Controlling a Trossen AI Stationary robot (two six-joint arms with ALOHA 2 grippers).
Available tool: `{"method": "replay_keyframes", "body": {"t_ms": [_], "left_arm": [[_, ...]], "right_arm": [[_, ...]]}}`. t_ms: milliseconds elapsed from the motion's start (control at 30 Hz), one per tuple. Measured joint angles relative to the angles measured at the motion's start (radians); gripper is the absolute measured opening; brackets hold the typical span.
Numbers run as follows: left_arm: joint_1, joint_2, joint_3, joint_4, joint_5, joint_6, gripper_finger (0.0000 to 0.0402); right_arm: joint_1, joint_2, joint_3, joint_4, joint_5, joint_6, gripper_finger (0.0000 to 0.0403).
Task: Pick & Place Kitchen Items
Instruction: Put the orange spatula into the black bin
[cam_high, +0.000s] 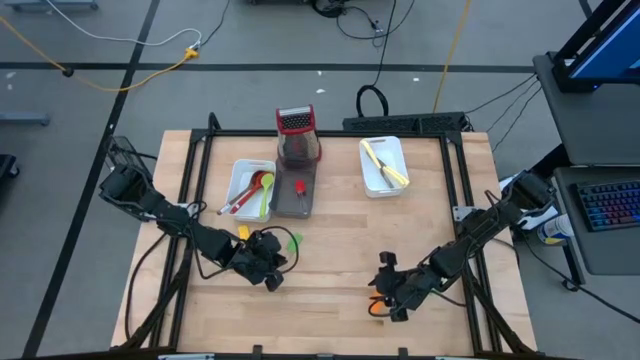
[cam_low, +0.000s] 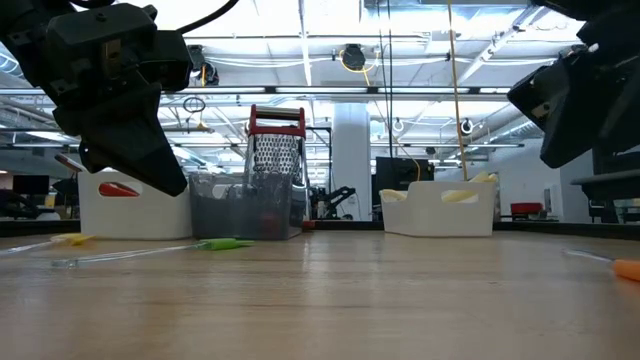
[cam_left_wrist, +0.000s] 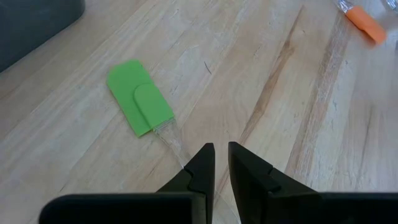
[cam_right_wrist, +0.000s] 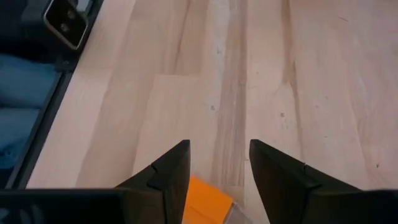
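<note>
Several utensils are already lying in the white trays (cam_high: 243, 172), while the left claw (cam_left_wrist: 216, 163), nearly together, is hovering over the green spatula's (cam_left_wrist: 139, 98) clear handle on the worktop (cam_high: 330, 235), and the right claw (cam_right_wrist: 217, 167), apart, is straddling the orange spatula (cam_right_wrist: 206, 200).

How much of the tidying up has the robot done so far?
Partly done. Done: red and green spoons sit in the left white tray, yellow utensils in the right white tray. Under way: the left gripper closes near the green spatula; the right gripper is open over the orange spatula. Both remain on the table.
</note>
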Motion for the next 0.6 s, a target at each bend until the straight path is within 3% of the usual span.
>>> {"method": "replay_keyframes", "body": {"t_ms": [300,333,467,533,600], "left_arm": [[0.0,0.0,0.0,0.0,0.001,0.0,0.0047],[0.003,-0.002,0.005,-0.025,0.056,-0.024,0.0047],[0.011,-0.016,0.008,-0.022,0.449,-0.121,0.0047],[0.007,-0.016,0.008,0.002,0.555,-0.143,0.0047],[0.004,-0.016,0.008,0.034,0.594,-0.142,0.0047]], "right_arm": [[0.006,0.0,0.0,-0.003,-0.102,-0.004,0.0169],[0.008,0.0,0.0,-0.003,-0.107,-0.025,0.0175],[0.011,0.0,-0.001,-0.009,-0.131,-0.098,0.0205],[0.01,-0.001,-0.022,-0.002,-0.131,-0.127,0.022],[0.01,0.0,-0.06,0.002,-0.157,-0.164,0.0232]]}}
